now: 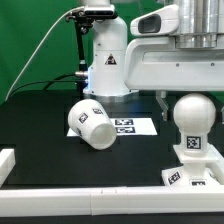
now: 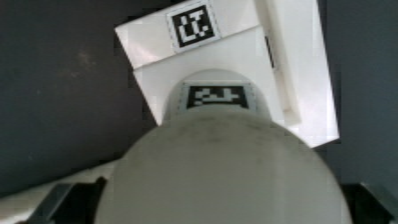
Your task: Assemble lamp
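The bulb [image 1: 192,113] stands upright in the squarish base [image 1: 190,178] at the exterior view's right, tags on its stem. My gripper [image 1: 191,103] hangs over it, and one dark finger [image 1: 163,101] presses against the round head's left side. In the wrist view the bulb head [image 2: 214,165] fills the space between my gripper's [image 2: 217,200] dark fingers [image 2: 68,203], with the tagged base [image 2: 294,60] below. The jaws are closed on the head. The shade [image 1: 92,122] lies on its side on the black table, left of centre.
The marker board [image 1: 128,126] lies flat behind the shade. The glossy white robot body [image 1: 108,60] stands at the back. A white rail [image 1: 60,203] runs along the table's front and a white block [image 1: 5,163] sits at the left edge.
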### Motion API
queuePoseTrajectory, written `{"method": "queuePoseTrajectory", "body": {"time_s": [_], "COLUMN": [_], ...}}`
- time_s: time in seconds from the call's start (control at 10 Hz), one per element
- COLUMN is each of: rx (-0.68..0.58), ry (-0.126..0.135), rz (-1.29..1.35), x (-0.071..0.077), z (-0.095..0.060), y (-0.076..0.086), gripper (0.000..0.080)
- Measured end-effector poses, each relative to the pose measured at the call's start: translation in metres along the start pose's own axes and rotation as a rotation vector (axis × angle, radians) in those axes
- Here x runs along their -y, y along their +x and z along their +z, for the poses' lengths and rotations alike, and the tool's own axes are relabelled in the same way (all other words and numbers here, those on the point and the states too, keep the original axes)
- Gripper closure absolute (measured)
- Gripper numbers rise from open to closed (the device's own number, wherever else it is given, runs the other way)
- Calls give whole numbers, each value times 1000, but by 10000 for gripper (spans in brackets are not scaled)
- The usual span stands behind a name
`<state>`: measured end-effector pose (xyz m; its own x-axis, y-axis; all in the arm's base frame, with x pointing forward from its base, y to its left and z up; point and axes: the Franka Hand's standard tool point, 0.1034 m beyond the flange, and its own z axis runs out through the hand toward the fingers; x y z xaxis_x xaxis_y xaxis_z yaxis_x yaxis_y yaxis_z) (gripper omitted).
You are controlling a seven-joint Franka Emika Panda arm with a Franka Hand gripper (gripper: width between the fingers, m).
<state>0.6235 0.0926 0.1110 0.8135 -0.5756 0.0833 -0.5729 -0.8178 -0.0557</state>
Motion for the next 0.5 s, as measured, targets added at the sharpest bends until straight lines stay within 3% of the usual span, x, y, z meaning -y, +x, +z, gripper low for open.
{"method": "queuePoseTrajectory", "body": {"time_s": [0.3, 0.5], "rx": [64, 112], "ry": [-4, 17], "rz": [453, 765], "x": [1, 3], "z": [0, 0], "y": [-5, -7], "gripper": [223, 223]}}
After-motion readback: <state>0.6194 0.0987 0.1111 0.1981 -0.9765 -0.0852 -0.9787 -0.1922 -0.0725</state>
